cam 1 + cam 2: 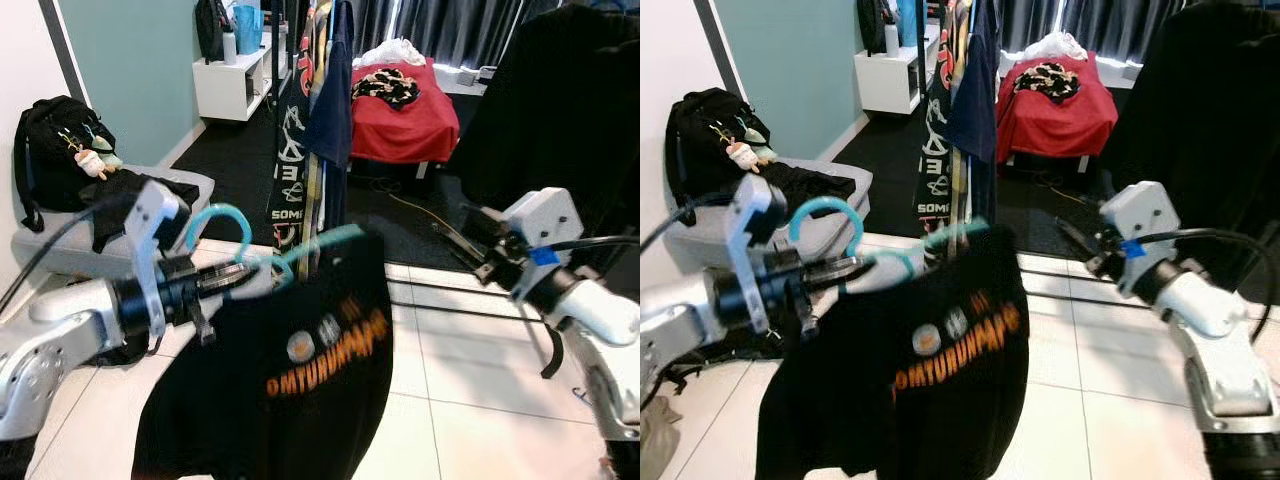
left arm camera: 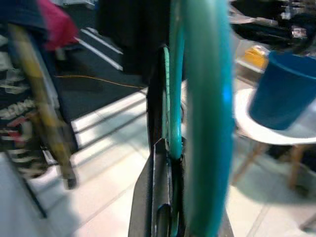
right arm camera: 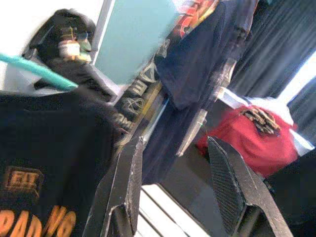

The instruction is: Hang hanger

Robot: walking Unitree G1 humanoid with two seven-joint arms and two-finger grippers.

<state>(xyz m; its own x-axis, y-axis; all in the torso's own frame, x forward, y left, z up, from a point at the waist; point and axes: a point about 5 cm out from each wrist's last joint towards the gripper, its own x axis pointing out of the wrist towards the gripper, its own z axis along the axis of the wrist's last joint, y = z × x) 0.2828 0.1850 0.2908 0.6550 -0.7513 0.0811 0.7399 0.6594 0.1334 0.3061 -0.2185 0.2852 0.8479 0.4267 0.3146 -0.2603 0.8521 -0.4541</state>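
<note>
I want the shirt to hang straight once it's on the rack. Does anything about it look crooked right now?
Yes. The teal hanger, held in the left gripper, is tilted, so the black T-shirt slumps unevenly and its orange print slants. The right gripper is open, holding nothing.

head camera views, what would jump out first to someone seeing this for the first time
The black T-shirt with orange lettering, hanging front and centre on a teal hanger clamped in the left gripper. Behind it stands a rack of hanging clothes, and farther back a bright red cloth catches the eye. The right gripper is open and holds nothing.
</note>
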